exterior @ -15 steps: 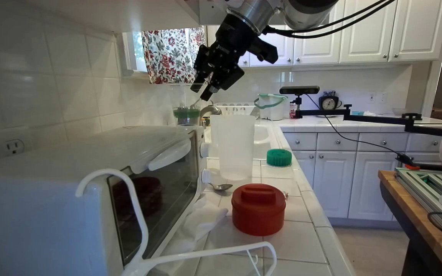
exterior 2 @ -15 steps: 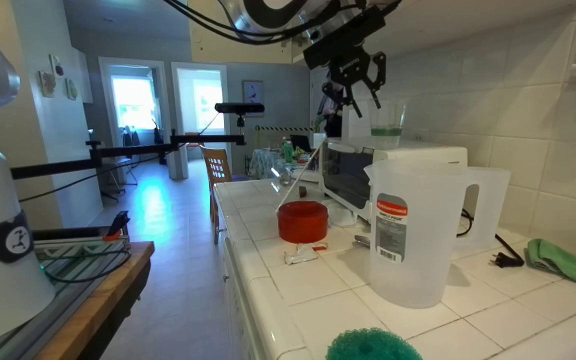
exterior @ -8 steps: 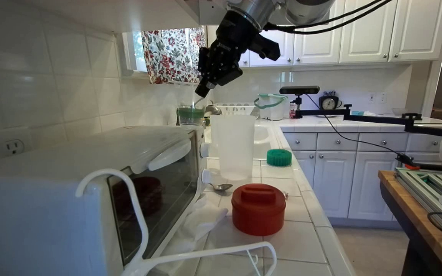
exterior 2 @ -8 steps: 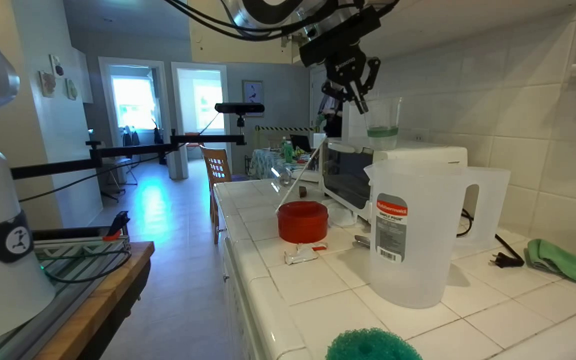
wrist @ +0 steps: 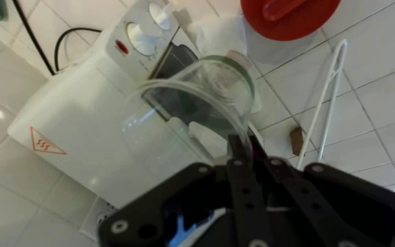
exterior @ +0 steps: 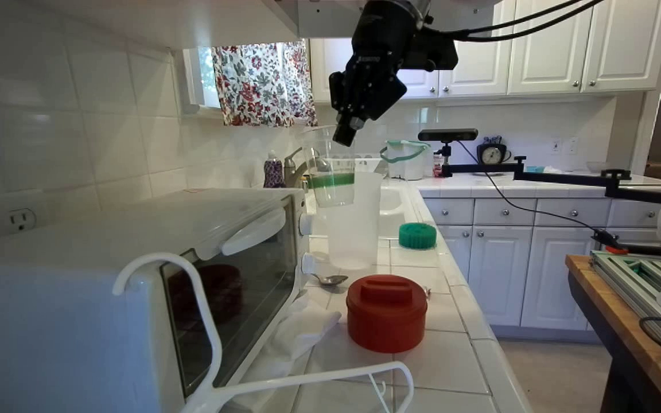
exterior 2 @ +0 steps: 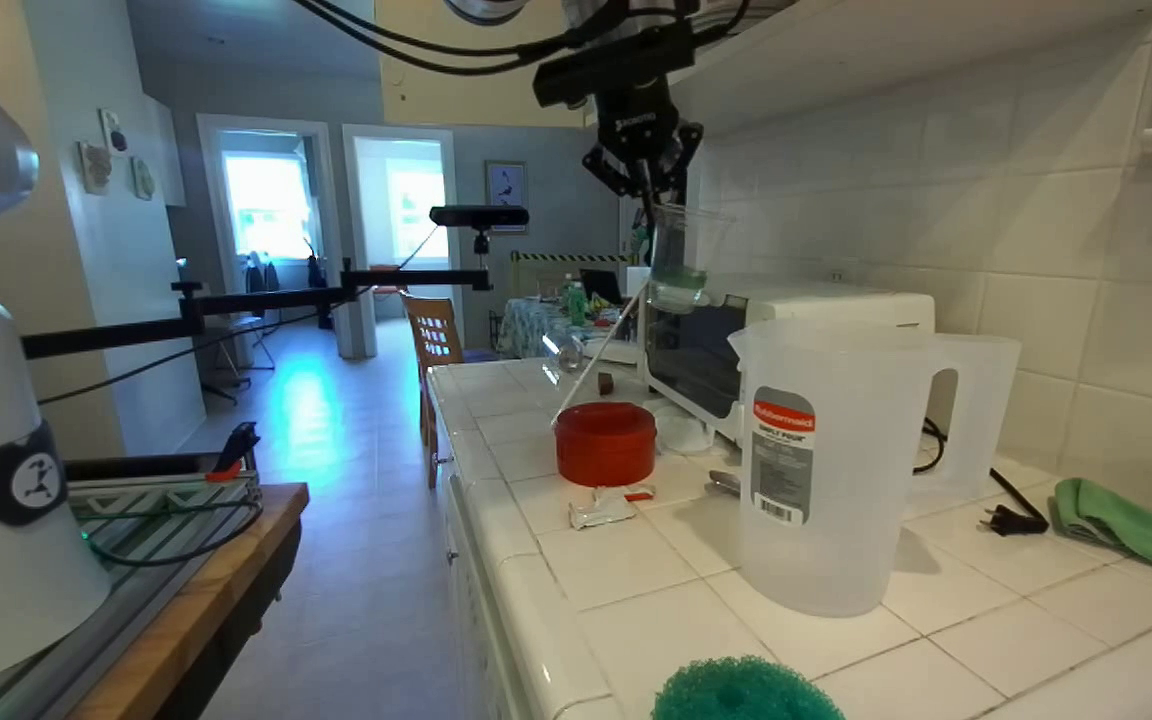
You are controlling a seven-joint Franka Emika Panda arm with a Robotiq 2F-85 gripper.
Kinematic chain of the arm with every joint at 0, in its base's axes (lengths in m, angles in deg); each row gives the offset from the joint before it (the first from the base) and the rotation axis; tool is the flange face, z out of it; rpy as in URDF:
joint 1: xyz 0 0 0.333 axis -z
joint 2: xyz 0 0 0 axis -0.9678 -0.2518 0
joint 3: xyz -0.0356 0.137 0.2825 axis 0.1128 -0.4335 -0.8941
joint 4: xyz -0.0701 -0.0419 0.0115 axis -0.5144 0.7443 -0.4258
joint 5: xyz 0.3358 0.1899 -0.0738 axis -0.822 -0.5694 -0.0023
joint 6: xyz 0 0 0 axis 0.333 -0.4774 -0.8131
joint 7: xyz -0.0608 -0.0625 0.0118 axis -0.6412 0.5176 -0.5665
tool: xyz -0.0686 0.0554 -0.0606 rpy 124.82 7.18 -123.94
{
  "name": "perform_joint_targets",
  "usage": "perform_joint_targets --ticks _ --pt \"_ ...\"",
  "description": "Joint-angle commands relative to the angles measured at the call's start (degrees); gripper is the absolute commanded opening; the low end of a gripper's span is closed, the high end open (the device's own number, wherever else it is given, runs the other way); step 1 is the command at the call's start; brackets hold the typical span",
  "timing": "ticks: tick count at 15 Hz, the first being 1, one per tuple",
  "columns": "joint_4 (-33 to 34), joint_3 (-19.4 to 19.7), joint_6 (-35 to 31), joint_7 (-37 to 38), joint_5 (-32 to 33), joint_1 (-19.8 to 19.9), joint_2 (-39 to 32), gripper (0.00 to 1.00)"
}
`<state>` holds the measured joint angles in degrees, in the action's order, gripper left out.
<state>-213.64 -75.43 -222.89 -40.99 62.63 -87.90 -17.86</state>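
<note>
One hand (wrist: 246,145) pinches a clear, tapered cup (exterior: 330,165).

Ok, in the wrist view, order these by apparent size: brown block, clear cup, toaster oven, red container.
1. Toaster oven
2. Clear cup, enlarged by nearness
3. Red container, cut off by the frame
4. Brown block

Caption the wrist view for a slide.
Gripper pinching a clear cup by its rim, above a tiled counter with a white toaster oven and red container.
</note>
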Motion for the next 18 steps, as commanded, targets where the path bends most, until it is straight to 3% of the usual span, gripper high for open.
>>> perform_joint_targets --ticks 1,12,18 --pt "-4.34 -0.31 1.63 1.57 -1.34 -0.21 3.76 0.02" --pt "-14.03 0.47 -2.89 1.64 -0.32 -0.44 5.16 0.02" --pt "-18.25 3.74 -3.46 1.66 0.29 1.24 8.04 0.02"
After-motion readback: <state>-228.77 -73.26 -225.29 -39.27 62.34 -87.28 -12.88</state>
